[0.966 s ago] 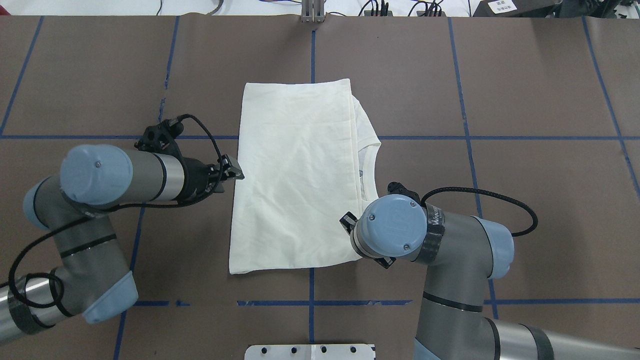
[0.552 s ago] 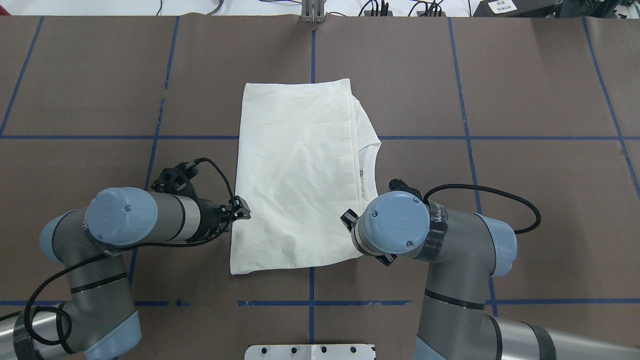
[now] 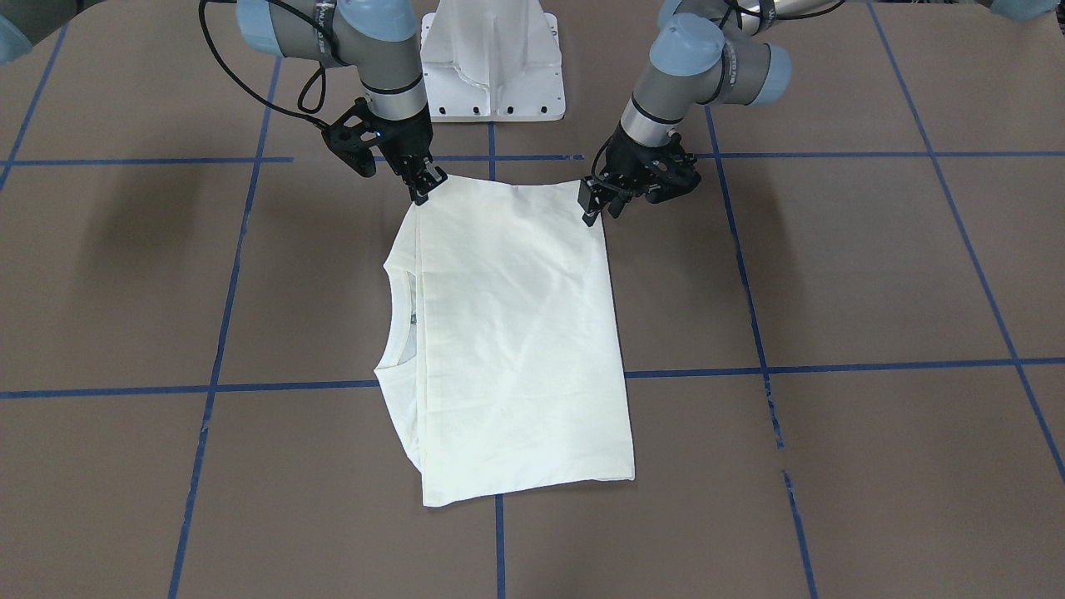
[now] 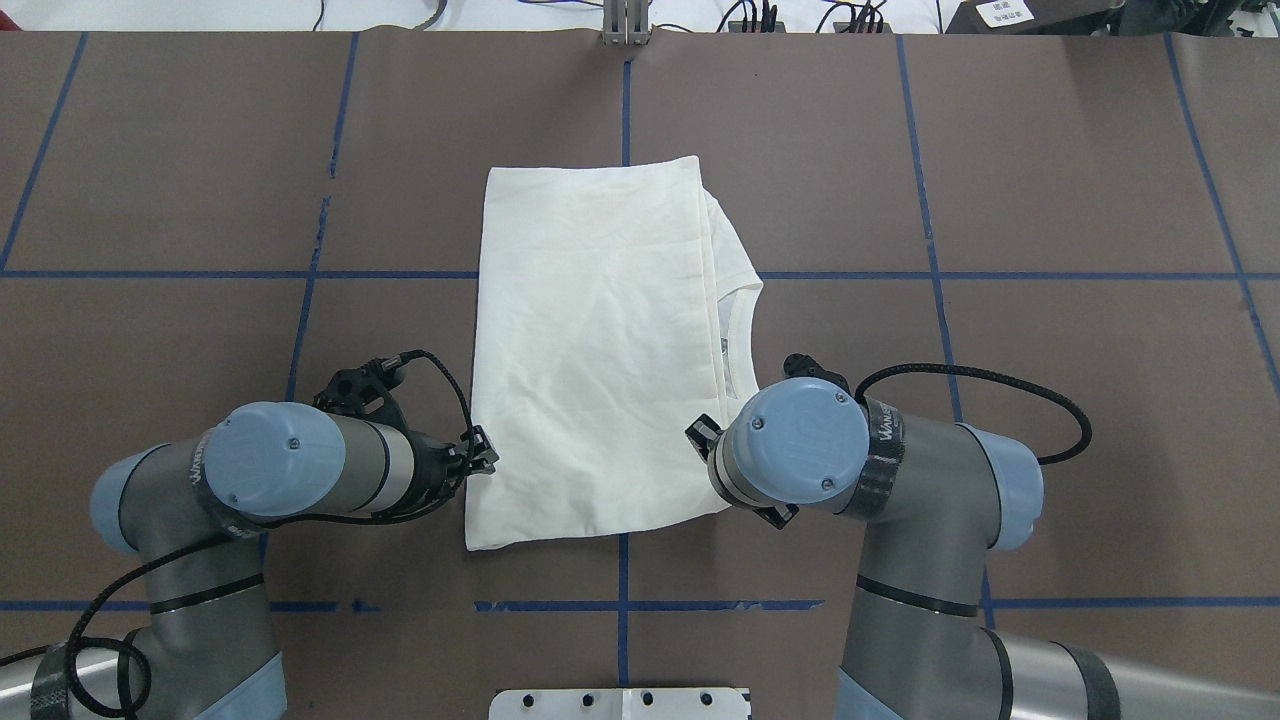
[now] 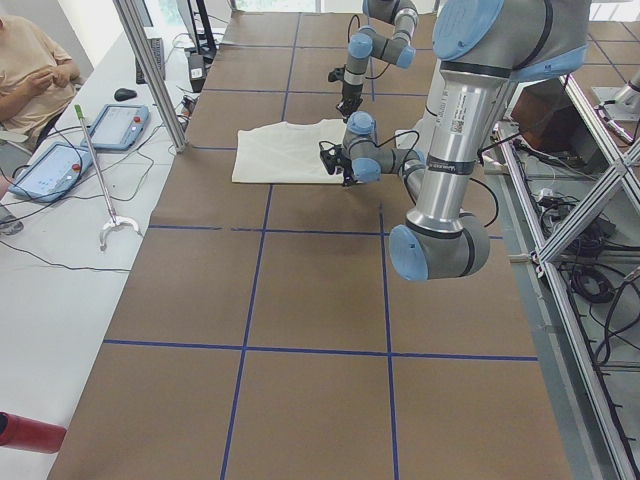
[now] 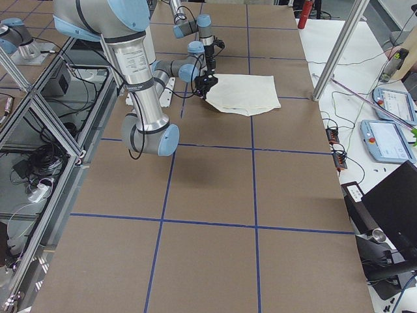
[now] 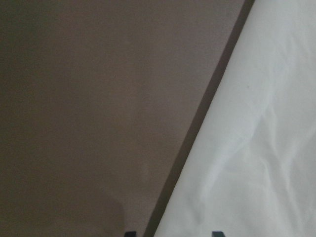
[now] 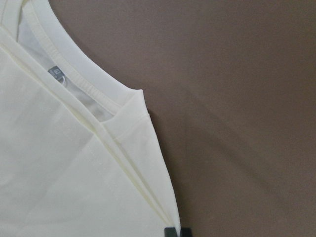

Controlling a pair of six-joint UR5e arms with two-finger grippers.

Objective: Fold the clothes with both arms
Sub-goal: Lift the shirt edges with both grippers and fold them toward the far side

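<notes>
Pinching one T-shirt (image 4: 590, 350) corner, right gripper (image 3: 423, 193); left gripper (image 4: 485, 455) spread at another.

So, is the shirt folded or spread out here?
Folded. The shirt lies as a narrow rectangle with no sleeves sticking out, and stacked fabric edges run beside the collar.

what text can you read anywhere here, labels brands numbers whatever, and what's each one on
"WAN...": white letters on the black band of the right arm; the rest is unclear.
Similar letters on the left arm: unreadable.
Neck tag in the shirt: too small.
Sticker on the left arm: too small.
White label at the overhead view's top right: blurred.
No print shows on the shirt.
</notes>
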